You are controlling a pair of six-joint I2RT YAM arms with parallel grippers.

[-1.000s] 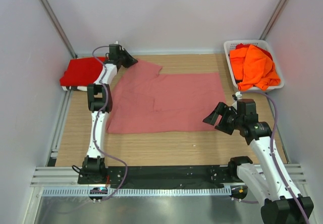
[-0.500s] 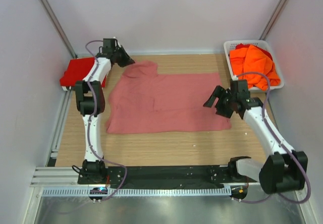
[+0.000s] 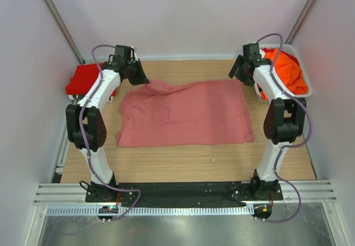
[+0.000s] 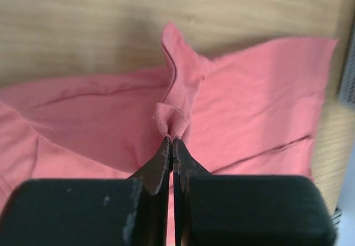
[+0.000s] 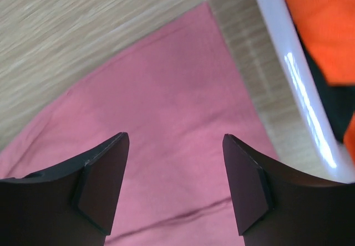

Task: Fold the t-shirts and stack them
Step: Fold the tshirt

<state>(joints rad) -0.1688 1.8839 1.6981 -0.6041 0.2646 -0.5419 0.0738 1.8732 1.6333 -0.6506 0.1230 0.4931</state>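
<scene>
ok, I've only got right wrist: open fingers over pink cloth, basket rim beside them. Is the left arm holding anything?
Observer: Yes. The left gripper is shut on a pinched fold of the pink t-shirt, at its far left corner.
Operator: Is the rest of it flat?
Observer: Mostly. It's spread across the middle of the table, and only that pinched corner is raised.
Operator: Any other shirts out?
Observer: A red t-shirt lies at the table's far left edge.

No text, label, brand, number or sign can be read in any view.
</scene>
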